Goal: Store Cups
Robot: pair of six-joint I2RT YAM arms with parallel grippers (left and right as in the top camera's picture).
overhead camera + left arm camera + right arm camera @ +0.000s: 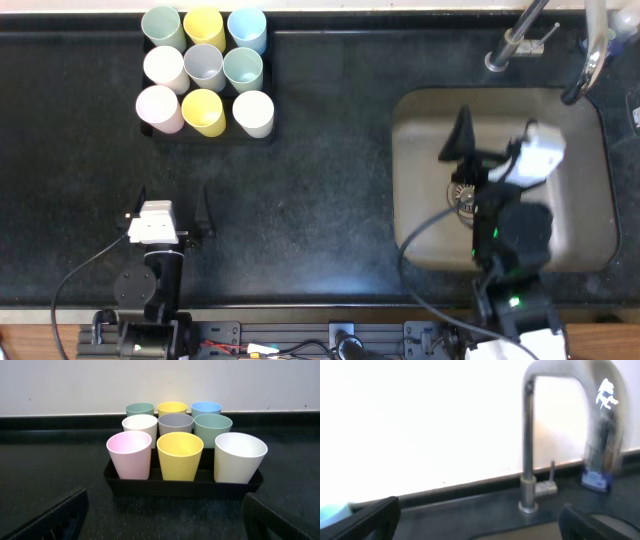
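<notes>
right jaws open over sink (pixel 575 190) | left jaws open, facing cups (pixel 175 424)

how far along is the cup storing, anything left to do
Looks finished: all nine cups stand in the black tray. Nothing in hand: the left gripper is open, facing the tray, and the right gripper is open over the sink. Left: nothing that I can see.

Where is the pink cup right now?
In the top view, the pink cup stands in the near-left corner of the tray, beside a yellow cup, left on the counter, beyond the left hand.
</notes>
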